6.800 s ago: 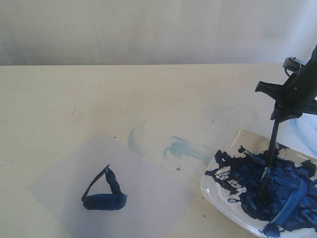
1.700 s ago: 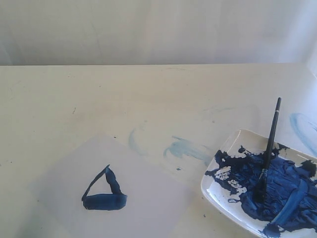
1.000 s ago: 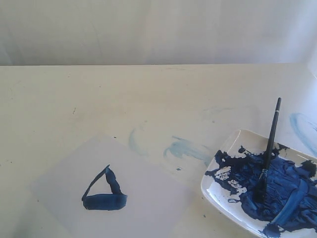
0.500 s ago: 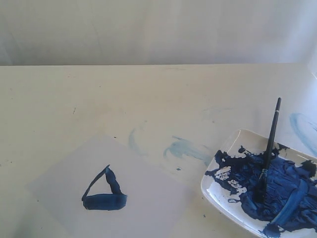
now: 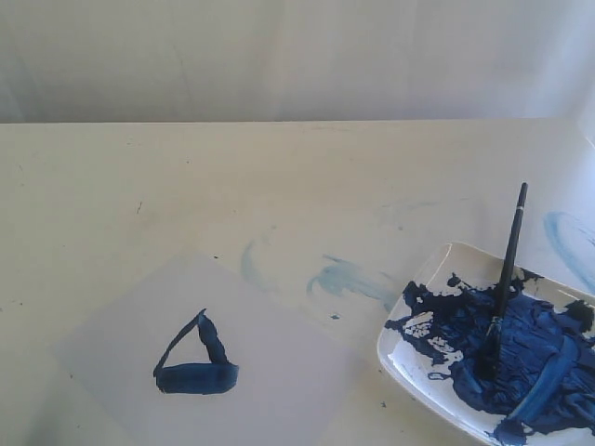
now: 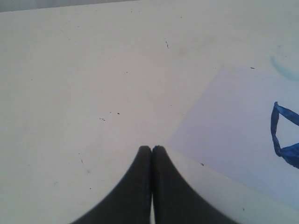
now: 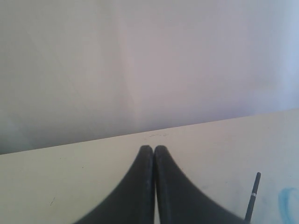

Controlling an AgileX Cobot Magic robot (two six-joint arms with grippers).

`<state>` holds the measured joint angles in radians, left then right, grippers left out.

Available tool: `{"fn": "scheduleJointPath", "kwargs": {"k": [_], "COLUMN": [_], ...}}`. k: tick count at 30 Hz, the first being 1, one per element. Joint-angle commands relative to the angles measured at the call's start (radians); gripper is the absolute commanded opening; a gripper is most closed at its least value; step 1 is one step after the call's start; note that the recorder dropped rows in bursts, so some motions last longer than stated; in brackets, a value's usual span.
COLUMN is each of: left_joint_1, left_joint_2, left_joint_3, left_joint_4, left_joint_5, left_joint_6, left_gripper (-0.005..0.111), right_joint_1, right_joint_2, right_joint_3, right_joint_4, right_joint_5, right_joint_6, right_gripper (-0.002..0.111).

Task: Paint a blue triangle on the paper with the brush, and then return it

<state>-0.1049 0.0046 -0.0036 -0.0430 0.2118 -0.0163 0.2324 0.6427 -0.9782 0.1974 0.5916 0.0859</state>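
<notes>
Leaning tip-down in the plate [image 5: 398,327], the brush [image 5: 507,269] is parked: blue triangle [image 5: 195,378] done.
Right gripper [image 7: 153,148] closed, empty, brush ahead; left gripper [image 6: 152,148] closed beside the paper [image 6: 233,121].

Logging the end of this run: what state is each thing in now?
blue triangle: painted, outline closed.
paper: lying flat.
plate: smeared with blue paint.
brush: unheld, propped tip-down in the plate.
left gripper: shut, empty.
right gripper: shut, empty.
</notes>
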Motion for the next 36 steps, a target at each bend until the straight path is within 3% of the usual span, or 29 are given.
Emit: {"fn": "scheduleJointPath", "kwargs": {"k": [1, 21, 36], "left_joint_1": [-0.006, -0.006, 0.014], "left_joint_2": [-0.005, -0.005, -0.005], "left_joint_3": [0.004, 0.004, 0.004], "left_joint_4": [-0.001, -0.001, 0.007], "left_joint_5": [-0.011, -0.011, -0.011], "left_joint_6": [-0.011, -0.011, -0.011], "left_gripper": [0.0, 0.0, 0.0], "right_joint_1": [0.006, 0.032, 0.035], "right_joint_2": [-0.005, -0.014, -0.251], "right_joint_3": [0.003, 0.003, 0.003], "right_joint_4": [-0.01, -0.026, 0.015], "right_joint_5": [-0.01, -0.01, -0.01], "right_joint_6": [-0.01, -0.01, -0.01], "right_gripper": [0.0, 0.0, 0.0]}}
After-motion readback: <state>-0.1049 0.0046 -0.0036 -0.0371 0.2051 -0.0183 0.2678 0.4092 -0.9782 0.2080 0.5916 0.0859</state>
